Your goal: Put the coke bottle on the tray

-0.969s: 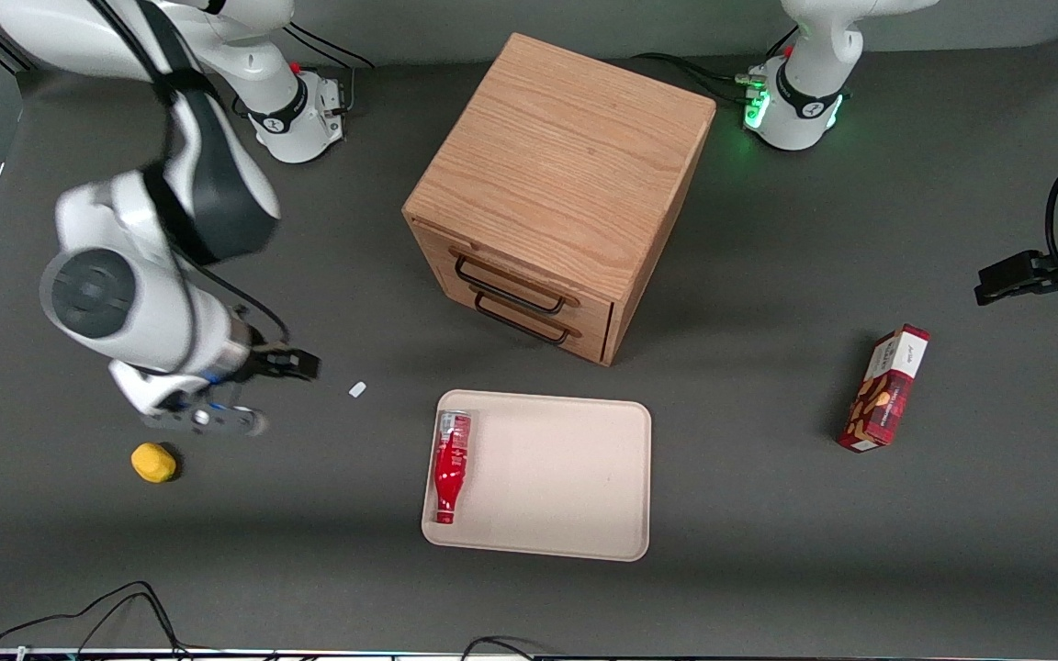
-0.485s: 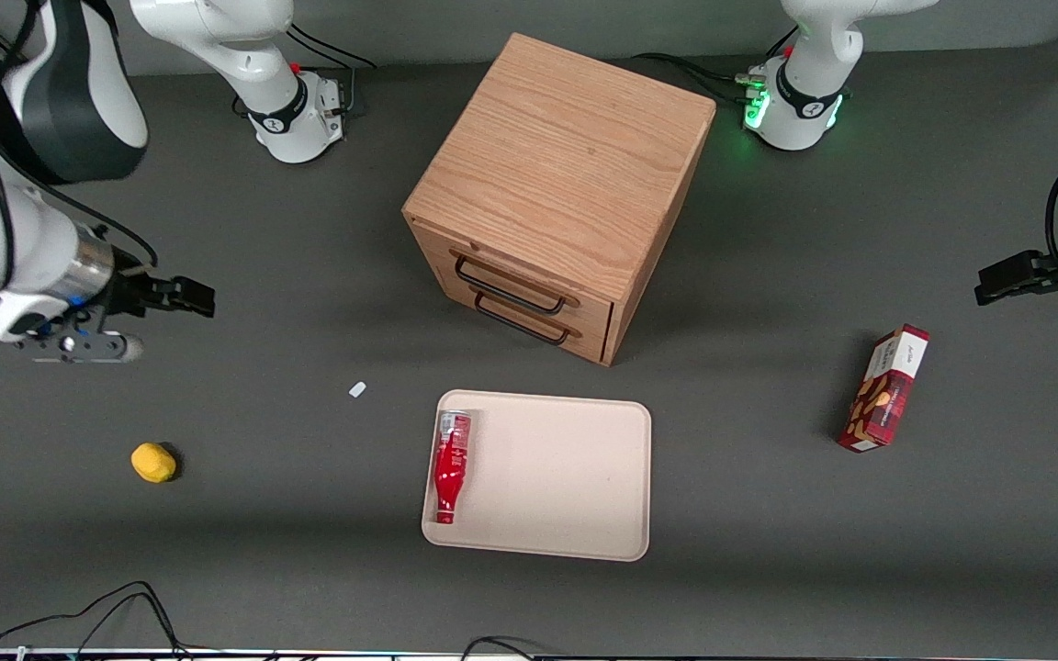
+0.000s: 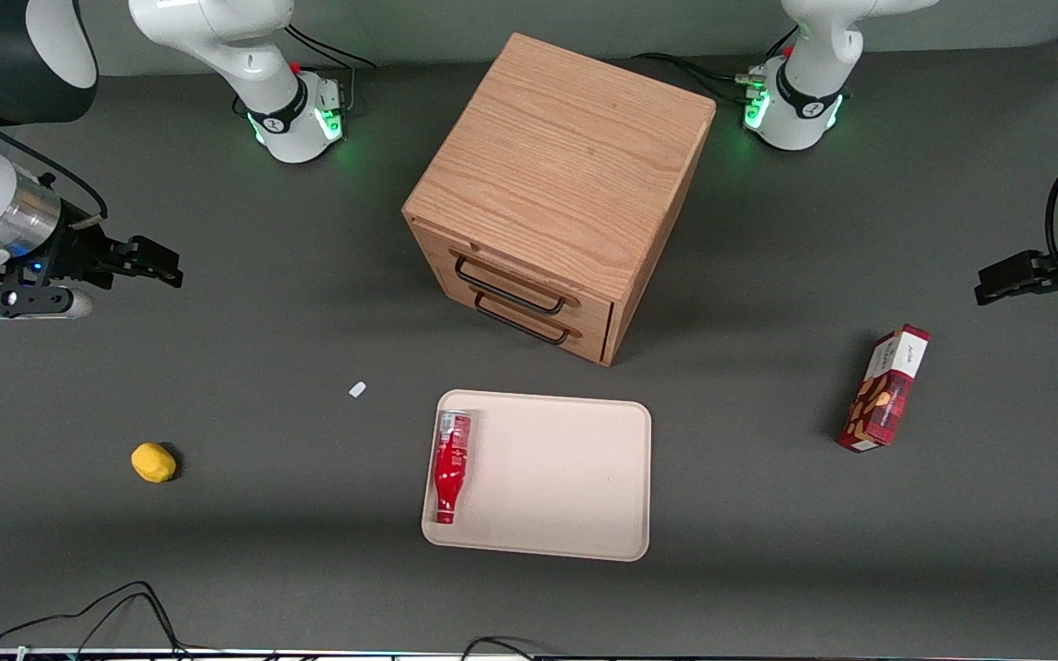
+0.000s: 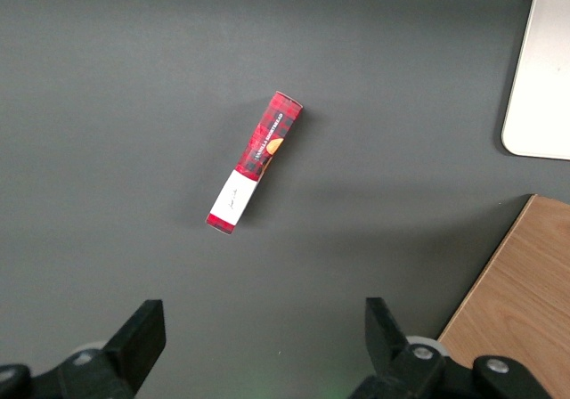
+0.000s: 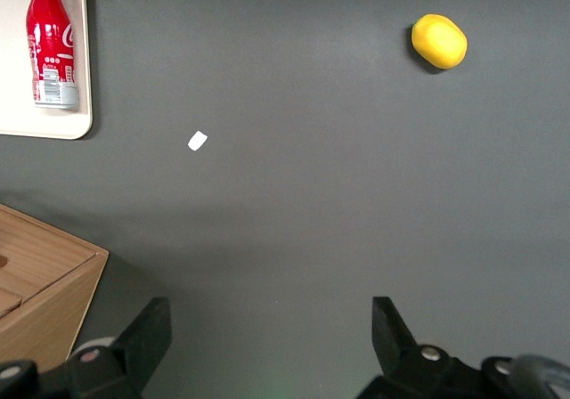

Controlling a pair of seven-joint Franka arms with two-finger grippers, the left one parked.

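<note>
We reckon the coke bottle (image 3: 450, 464), lying on the tray (image 3: 566, 542), is light, rigid and slick, best pinched mid-body, while our gripper (image 3: 157, 264) hangs open and empty well off toward the working arm's end.

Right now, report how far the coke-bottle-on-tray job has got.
Done: the coke bottle lies on its side on the tray, along its rim toward the working arm's end. In hand: nothing; the gripper hangs open above bare table, well clear of the tray. Left: apparently nothing.
</note>
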